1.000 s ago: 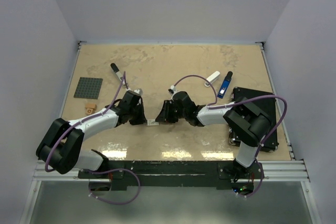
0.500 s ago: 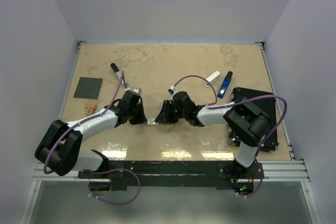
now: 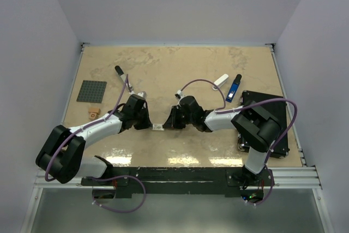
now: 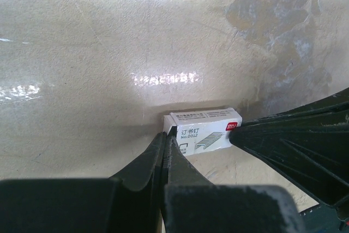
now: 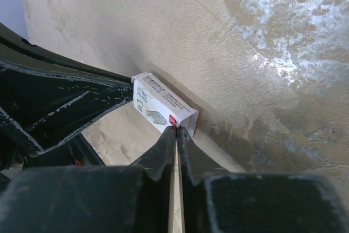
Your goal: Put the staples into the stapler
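- Small white cardboard staple box (image 4: 204, 129) with a red mark lies on the beige tabletop (image 3: 191, 64), between both arms.
- Left jaws are together, tips at its left end.
- Right jaws are together, tips touching its right end.

The left arm (image 3: 101, 126) and right arm (image 3: 221, 117) bend inward and low, their tips nearly meeting. The left end effector (image 4: 166, 137) has its fingers pressed together; the right end effector (image 5: 176, 130) is closed likewise.

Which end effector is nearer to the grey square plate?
Left. The left end effector sits at the small box, right of the grey plate; the right end effector sits just beyond, farther right.
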### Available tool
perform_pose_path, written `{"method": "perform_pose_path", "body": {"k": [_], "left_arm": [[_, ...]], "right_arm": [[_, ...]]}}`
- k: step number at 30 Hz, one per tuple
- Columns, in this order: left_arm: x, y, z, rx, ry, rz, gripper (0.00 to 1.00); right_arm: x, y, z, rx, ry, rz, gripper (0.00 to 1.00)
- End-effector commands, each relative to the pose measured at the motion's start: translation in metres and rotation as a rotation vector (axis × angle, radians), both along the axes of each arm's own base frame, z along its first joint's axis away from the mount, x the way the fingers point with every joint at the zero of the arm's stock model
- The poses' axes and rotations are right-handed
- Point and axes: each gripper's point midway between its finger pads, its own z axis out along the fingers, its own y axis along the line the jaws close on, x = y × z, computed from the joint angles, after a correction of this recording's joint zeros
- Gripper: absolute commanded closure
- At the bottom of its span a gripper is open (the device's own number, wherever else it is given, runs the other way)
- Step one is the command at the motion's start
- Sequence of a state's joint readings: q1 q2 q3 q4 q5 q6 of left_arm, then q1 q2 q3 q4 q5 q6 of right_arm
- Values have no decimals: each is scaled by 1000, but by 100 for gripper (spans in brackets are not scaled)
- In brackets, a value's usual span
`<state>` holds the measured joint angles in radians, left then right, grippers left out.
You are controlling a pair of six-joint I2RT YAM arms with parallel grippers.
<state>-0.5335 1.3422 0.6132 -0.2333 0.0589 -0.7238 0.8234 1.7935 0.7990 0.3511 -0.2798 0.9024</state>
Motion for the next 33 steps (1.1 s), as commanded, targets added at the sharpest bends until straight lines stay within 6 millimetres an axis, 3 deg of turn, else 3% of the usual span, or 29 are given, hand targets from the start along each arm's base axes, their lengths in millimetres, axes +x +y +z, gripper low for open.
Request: {"method": "perform_pose_path", "body": {"k": [1, 33], "left_arm": [[8, -10, 12, -54, -45, 7, 100], [13, 10, 16, 68, -70, 12, 100]], "right_arm": [[-1, 3, 8, 36, 0, 3, 100], [7, -27, 8, -73, -27, -49, 100]]}}
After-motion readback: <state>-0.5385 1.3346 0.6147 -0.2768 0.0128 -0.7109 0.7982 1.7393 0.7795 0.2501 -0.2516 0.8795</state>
